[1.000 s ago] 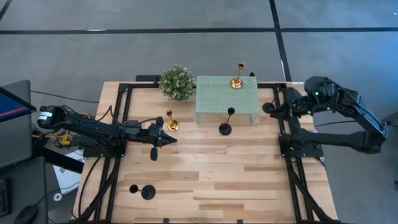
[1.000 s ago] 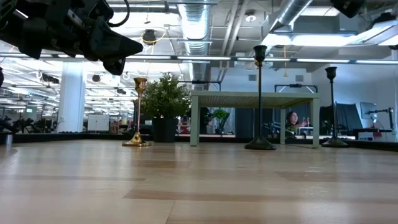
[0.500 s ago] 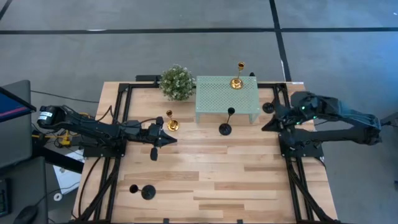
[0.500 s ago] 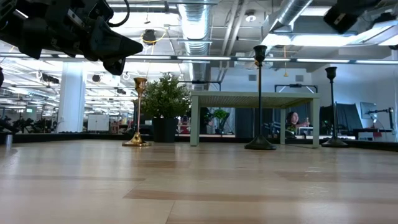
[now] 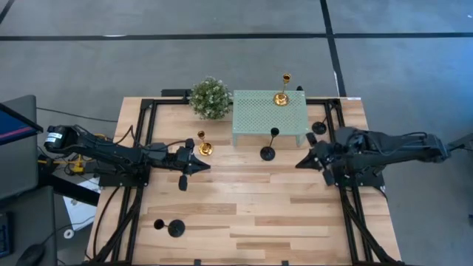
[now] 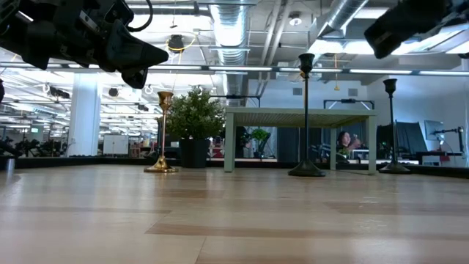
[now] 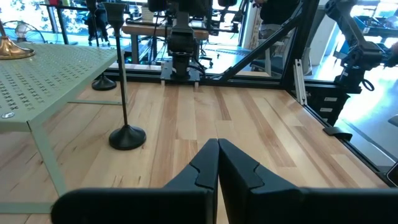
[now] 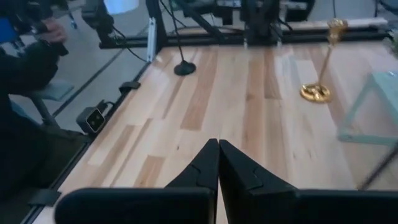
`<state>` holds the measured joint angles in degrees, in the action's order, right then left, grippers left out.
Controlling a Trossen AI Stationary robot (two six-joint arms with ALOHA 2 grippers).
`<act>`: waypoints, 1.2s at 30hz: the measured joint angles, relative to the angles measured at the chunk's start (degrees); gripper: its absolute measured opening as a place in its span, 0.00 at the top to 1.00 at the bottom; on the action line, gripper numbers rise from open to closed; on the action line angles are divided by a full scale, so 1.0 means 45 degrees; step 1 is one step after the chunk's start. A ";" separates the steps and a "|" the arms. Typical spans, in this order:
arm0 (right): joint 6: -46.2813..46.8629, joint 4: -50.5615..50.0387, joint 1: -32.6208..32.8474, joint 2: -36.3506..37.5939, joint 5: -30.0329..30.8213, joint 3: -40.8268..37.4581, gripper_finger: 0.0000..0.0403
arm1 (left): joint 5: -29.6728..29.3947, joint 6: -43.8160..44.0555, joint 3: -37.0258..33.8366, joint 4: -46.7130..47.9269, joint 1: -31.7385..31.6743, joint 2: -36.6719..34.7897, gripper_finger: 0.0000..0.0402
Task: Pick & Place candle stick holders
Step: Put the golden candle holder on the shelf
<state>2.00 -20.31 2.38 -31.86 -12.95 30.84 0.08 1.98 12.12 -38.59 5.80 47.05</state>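
1. The right tool (image 5: 301,163) hangs over the bench (image 5: 244,214) with its fingers pressed together and nothing between them; the right wrist view shows the two tips touching.
2. The nearest piece is a black candle stick holder (image 5: 269,151), just ahead of that tool and slightly to one side, its disc base on the wood at the front edge of the mint-green stand (image 5: 269,114). I judge this not to be the target, and the step in hand to be the empty return to the waiting pose.
3. To do it well, the fingers should stay clear of the thin stem, so it does not tip, and of the stand's leg.
4. The left tool (image 5: 199,167) waits, fingers pressed together and empty, with a gold holder (image 5: 203,145) just beside its tip.
5. Other pieces lie farther off: a gold holder (image 5: 281,94) on top of the stand, a black holder (image 5: 319,127) behind the right tool near the frame, and another black holder (image 5: 175,227) at the bench's near-left corner, well apart from both tools.
6. The high view alone gives the full layout; the leafy plant ball (image 5: 210,97) shows in the low view too.
7. The low view shows the stems standing upright, which the overhead picture foreshortens.
8. The left wrist view shows the nearest black holder's stem and disc (image 7: 126,135) from the side; the right wrist view misses it, showing the bench-top gold holder (image 8: 321,91) and a person's sleeve (image 8: 25,68) off the bench.
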 joint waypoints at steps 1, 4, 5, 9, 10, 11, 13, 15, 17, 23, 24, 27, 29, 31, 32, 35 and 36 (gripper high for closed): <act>0.0000 0.0216 0.0117 0.0005 0.0000 -0.0202 1.00 | -0.0002 0.0000 0.0000 0.0000 0.0002 0.0000 0.98; 0.0003 0.1130 0.0492 0.0005 0.0096 -0.0685 1.00 | 0.0000 0.0000 0.0000 0.0000 0.0001 0.0000 0.98; 0.0000 0.1439 0.0628 0.0010 0.0213 -0.0835 1.00 | -0.0004 0.0000 0.0000 0.0000 0.0004 0.0000 0.98; 0.0005 0.1700 0.1163 0.0000 0.0883 -0.1144 1.00 | -0.0005 0.0000 0.0000 0.0000 0.0005 0.0000 0.98; 0.0009 0.1795 0.1315 0.0009 0.1109 -0.1166 1.00 | 0.0000 0.0000 0.0000 0.0000 0.0005 0.0000 0.98; 0.0057 0.1923 0.1454 0.0010 0.1292 -0.1234 1.00 | -0.0001 0.0000 0.0000 0.0000 0.0005 0.0000 0.98; 0.0132 0.2230 0.1714 0.0000 0.1521 -0.1450 1.00 | -0.0005 0.0000 0.0000 0.0000 0.0004 0.0000 0.98; 0.0141 0.2714 0.1962 0.0005 0.1564 -0.1742 1.00 | -0.0005 0.0000 0.0000 0.0000 0.0003 0.0000 0.98; 0.0141 0.3044 0.2190 0.0001 0.1568 -0.2042 1.00 | -0.0002 0.0000 0.0000 0.0003 0.0005 0.0000 0.98; 0.0490 0.3342 0.2729 0.0000 0.1961 -0.2536 1.00 | -0.0003 0.0000 0.0000 0.0000 0.0005 0.0000 0.98; 0.0553 0.3376 0.2785 0.0000 0.1988 -0.2606 1.00 | -0.0004 -0.0004 0.0000 0.0000 0.0005 0.0000 0.98; 0.0578 0.3623 0.2972 0.0005 0.2001 -0.2734 1.00 | -0.0038 -0.0541 0.0000 0.0000 0.0007 0.0000 0.98; 0.0578 0.3600 0.3054 0.0000 0.2118 -0.2757 1.00 | -0.0279 -0.0958 0.0000 0.0000 0.0005 0.0000 0.99; 0.0575 0.3620 0.3147 0.0005 0.2265 -0.2757 1.00 | -0.0693 -0.1070 0.0000 0.0000 0.0004 0.0000 0.99; 0.0578 0.3611 0.3161 0.0004 0.2283 -0.2757 1.00 | -0.0852 -0.1073 0.0000 0.0000 0.0000 0.0000 0.99; 0.0578 0.3613 0.3161 0.0005 0.2283 -0.2757 1.00 | -0.1009 -0.1083 0.0000 0.0000 0.0000 0.0000 0.99; 0.0578 0.3607 0.3161 0.0001 0.2285 -0.2757 1.00 | -0.1005 -0.1082 0.0000 0.0005 0.0005 0.0000 0.99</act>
<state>4.60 -4.08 16.60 -31.85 -2.67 18.44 -4.45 -2.89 12.12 -38.57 5.82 47.05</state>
